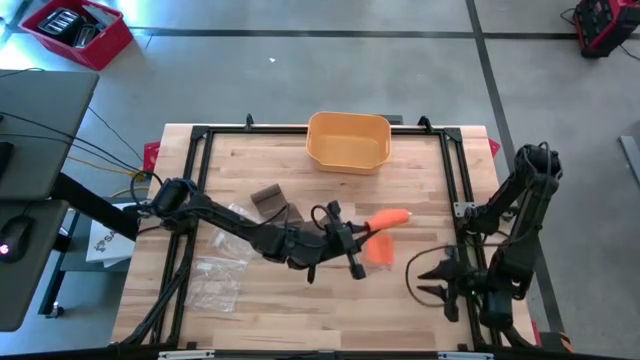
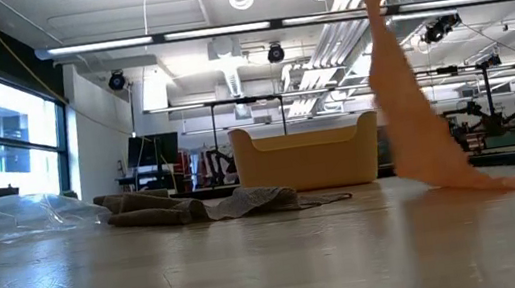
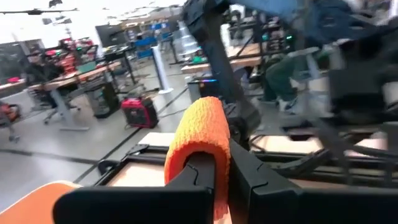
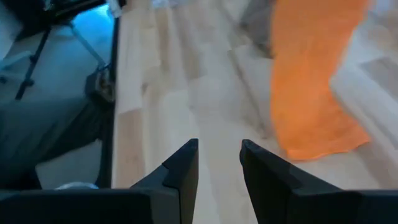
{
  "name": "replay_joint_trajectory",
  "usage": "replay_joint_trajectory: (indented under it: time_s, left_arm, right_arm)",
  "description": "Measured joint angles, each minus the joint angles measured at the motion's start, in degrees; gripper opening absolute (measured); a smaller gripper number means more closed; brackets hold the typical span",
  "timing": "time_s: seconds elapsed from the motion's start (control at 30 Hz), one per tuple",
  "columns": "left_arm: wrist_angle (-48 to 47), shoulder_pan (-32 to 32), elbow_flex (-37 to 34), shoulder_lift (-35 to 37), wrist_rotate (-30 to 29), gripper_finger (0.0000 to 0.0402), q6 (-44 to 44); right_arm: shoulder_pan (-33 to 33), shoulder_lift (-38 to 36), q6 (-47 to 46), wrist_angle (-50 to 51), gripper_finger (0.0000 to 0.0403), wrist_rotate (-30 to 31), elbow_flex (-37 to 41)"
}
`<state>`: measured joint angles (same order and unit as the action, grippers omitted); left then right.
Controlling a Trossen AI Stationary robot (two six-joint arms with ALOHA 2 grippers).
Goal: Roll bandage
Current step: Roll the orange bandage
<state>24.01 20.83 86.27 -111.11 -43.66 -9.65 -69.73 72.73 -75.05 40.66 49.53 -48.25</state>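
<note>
At mid-table we see the left gripper [image 1: 362, 243] clamped on an orange bandage roll [image 3: 198, 140], lifted off the wood, its loose tail [image 2: 415, 112] hanging down to the tabletop [image 1: 300, 310]. The right gripper [image 1: 428, 282] moves near the table's right edge, fingers [image 4: 180, 171] parted and empty. A yellow bin [image 1: 348, 141] stands behind.

Both arms are dark, near-black, built of rounded joint housings linked by slim tubes. The left arm [image 1: 230, 225] is long and slender; the right arm [image 1: 510, 235] is bulkier, with a black cable looping at about nine o'clock of its wrist. The fingers [image 4: 180, 171] are matte black, angular wedges, possibly plastic.
</note>
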Motion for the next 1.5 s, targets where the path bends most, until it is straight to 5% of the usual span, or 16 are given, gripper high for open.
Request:
replay_joint_trajectory:
  time_s: [0.3,0.57,0.93,1.2,1.5]
  left_arm:
    - [-0.91,0.19,-0.13,0.00,-1.01,0.0005,5.81]
    - [-8.53,0.27,-0.13,0.00,-3.59,0.0005,14.76]
    - [-13.86,0.73,-0.13,0.00,-11.29,0.0005,17.09]
    - [-13.92,1.45,-0.13,0.00,-13.89,0.0005,17.10]
    - [-13.94,1.72,-0.13,0.00,-16.20,0.0005,16.43]
  right_arm:
    - [5.29,10.63,23.08,-15.18,0.0113,-9.91,0.00]
    - [17.66,12.39,52.02,-20.55,0.0164,-29.92,0.00]
    - [35.05,12.79,77.09,-21.39,0.0192,-29.63,9.46]
    - [46.78,12.41,84.15,-39.68,0.0156,-44.73,20.17]
    - [47.93,12.63,75.96,-52.98,0.0011,-44.15,26.91]
